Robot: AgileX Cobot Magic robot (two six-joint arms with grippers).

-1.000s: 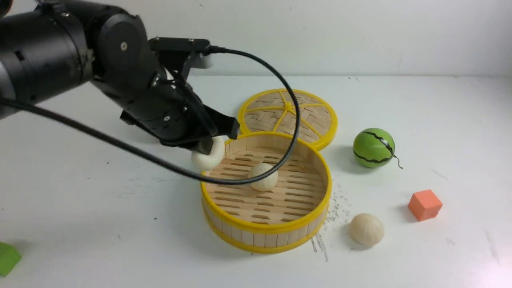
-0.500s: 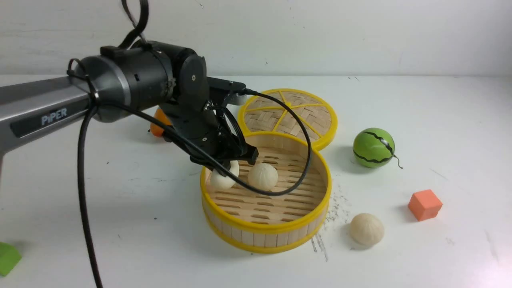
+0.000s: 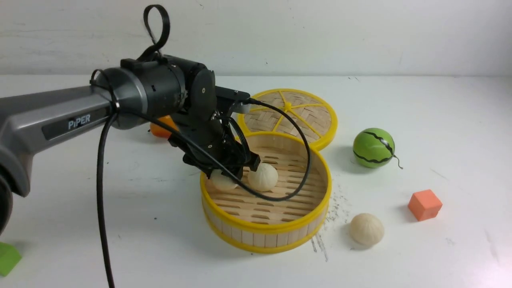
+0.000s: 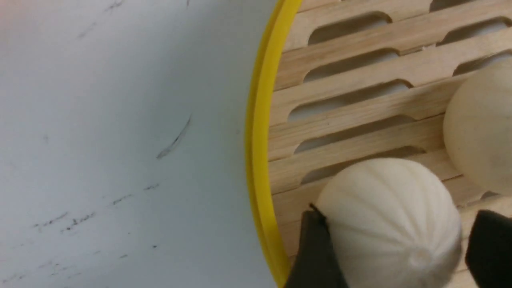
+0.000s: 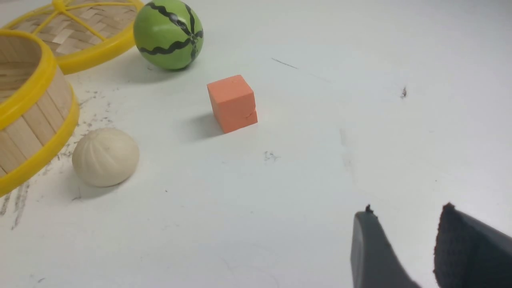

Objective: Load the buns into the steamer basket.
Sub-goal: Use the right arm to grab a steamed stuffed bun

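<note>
Round slatted bamboo steamer basket with yellow rims (image 3: 264, 229) sits centrally on the white worktop (image 3: 440, 256). Left end effector (image 4: 402, 248), jaws apart, seemingly leaves one cream pleated bun (image 4: 384, 216) on its slats beside another bun (image 3: 263, 177). The third bun (image 3: 366, 229) lies outside, front-right. The right end effector (image 5: 406, 218) is apart and empty.

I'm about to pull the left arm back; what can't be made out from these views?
- Front view: the bun under the left end effector is mostly hidden by its fingers and cable; the left wrist view's edge cuts part of it off.
- Front view: the orange fruit sits mostly behind the left arm.
- Right end effector: only fingertips show in the right wrist view; absent from the front view.
- Green block: cut by the front view's corner.
</note>
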